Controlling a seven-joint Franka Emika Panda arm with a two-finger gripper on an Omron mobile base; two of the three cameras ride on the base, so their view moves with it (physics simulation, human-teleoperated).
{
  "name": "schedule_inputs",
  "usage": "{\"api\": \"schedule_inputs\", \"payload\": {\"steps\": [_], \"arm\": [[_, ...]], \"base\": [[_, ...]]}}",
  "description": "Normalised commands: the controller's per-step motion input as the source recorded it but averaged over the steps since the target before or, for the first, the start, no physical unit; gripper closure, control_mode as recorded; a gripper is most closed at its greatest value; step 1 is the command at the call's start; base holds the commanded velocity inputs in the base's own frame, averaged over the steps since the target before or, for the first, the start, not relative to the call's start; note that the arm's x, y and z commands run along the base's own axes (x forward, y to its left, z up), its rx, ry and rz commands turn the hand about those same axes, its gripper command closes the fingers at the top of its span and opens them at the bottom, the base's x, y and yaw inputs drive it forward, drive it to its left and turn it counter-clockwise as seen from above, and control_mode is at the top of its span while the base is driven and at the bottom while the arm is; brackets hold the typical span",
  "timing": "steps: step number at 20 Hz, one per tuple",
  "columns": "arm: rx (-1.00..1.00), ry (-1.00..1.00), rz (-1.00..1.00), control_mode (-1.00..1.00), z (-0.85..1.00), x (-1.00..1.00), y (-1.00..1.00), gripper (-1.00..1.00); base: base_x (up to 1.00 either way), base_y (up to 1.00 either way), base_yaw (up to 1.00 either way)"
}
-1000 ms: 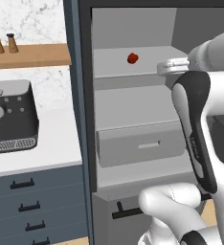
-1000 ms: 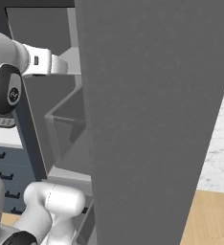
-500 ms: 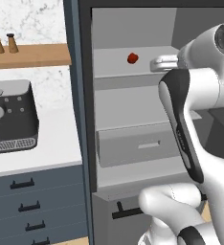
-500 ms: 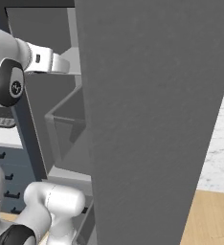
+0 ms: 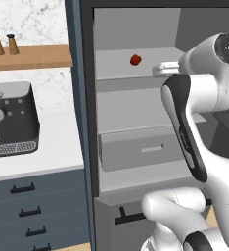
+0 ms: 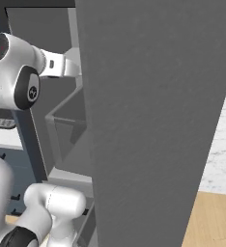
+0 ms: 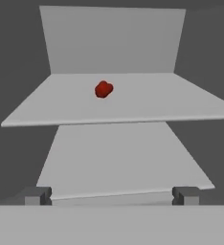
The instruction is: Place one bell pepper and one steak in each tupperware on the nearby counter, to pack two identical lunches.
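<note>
- End effector (image 7: 111,195) spread wide, nothing between its fingertips (image 7: 36,195), aimed into the open fridge (image 5: 136,127).
- One red pepper (image 7: 103,89) sits alone on the upper shelf (image 7: 133,107), ahead of the end effector and slightly left of its centre line, well apart from it.
- A lower shelf (image 7: 118,158) lies just in front of the fingertips.
- In the left base view, the pepper (image 5: 135,60) is left of the wrist; the bench (image 5: 43,152) with a coffee machine (image 5: 11,117) stands further left.
</note>
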Motion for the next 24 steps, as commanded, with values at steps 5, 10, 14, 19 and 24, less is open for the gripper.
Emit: {"api": "schedule_inputs", "payload": {"steps": [5, 10, 14, 19, 24], "arm": [[0.00, 0.00, 0.00, -1.00, 0.01, 0.32, 0.00, -1.00], [0.06, 0.00, 0.01, -1.00, 0.00, 0.43, -0.02, -1.00], [0.10, 0.01, 0.02, -1.00, 0.00, 0.64, -0.02, -1.00], [0.01, 0.04, 0.06, -1.00, -0.22, 0.53, 0.00, -1.00], [0.03, 0.00, 0.02, -1.00, -0.07, 0.61, -0.01, -1.00]], "base": [[0.00, 0.00, 0.00], [0.00, 0.00, 0.00], [0.00, 0.00, 0.00], [0.00, 0.00, 0.00], [0.00, 0.00, 0.00]]}}
